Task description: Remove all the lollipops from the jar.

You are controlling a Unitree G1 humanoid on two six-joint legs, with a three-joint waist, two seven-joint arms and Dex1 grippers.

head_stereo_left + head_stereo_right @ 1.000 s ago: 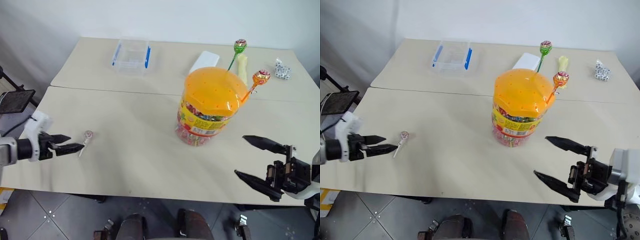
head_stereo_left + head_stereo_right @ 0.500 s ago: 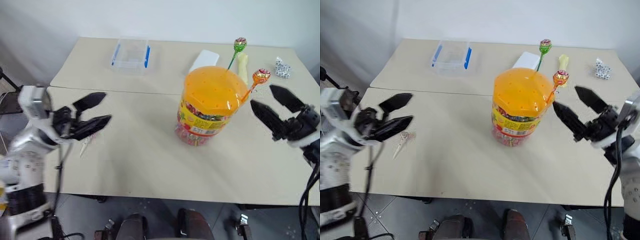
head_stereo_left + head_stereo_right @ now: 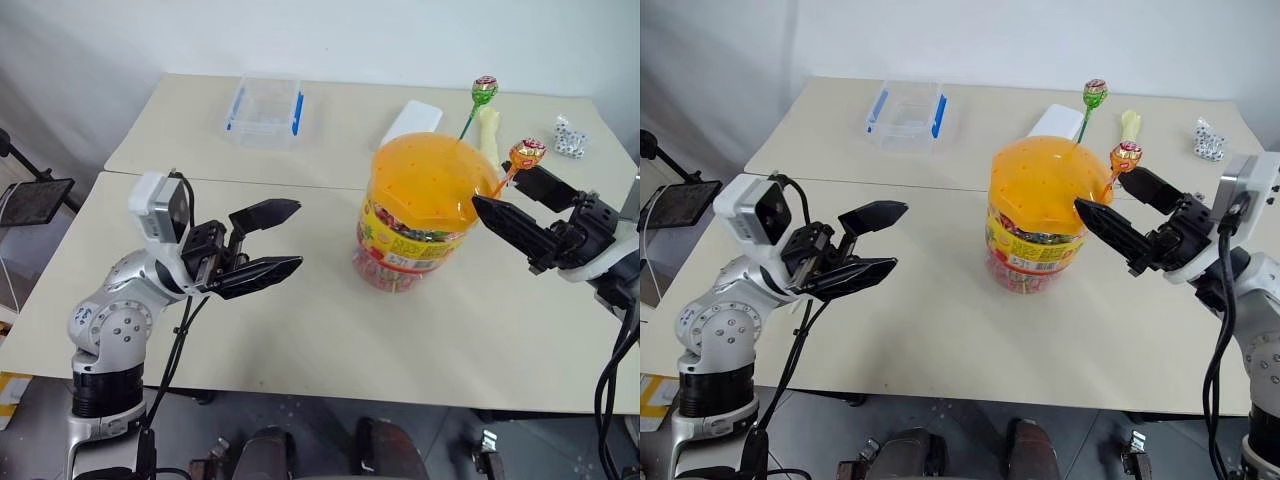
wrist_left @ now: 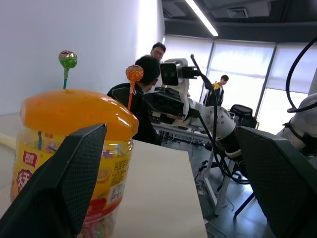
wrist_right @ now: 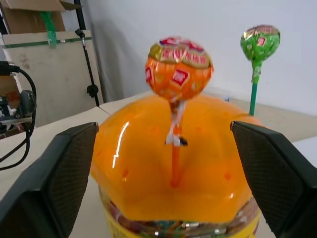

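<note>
The table (image 3: 300, 340) is two pale tops pushed together, the seam running side to side just behind the jar (image 3: 420, 215). The jar stands right of the middle on the near top, upright, its orange domed lid on. My left gripper (image 3: 278, 238) hangs above the near top to the jar's left, well apart from it, fingers spread wide and empty, pointing toward the jar. My right gripper (image 3: 512, 198) is just beside the jar's right side, fingers also wide, one fingertip at the lid's rim and the other behind the orange stick; nothing is clamped between them.

A clear box (image 3: 264, 108) with blue clips lies near the far top's left end. A white flat thing (image 3: 409, 122) and a pale yellow long thing (image 3: 489, 128) lie behind the jar.

Two lollipops stand on their sticks in the lid: the green lollipop (image 3: 485, 88) at the far side, the orange lollipop (image 3: 527, 153) leaning out to the right, between my right fingers in the wrist view. Small black-and-white bits (image 3: 570, 138) sit near the far top's right edge.
</note>
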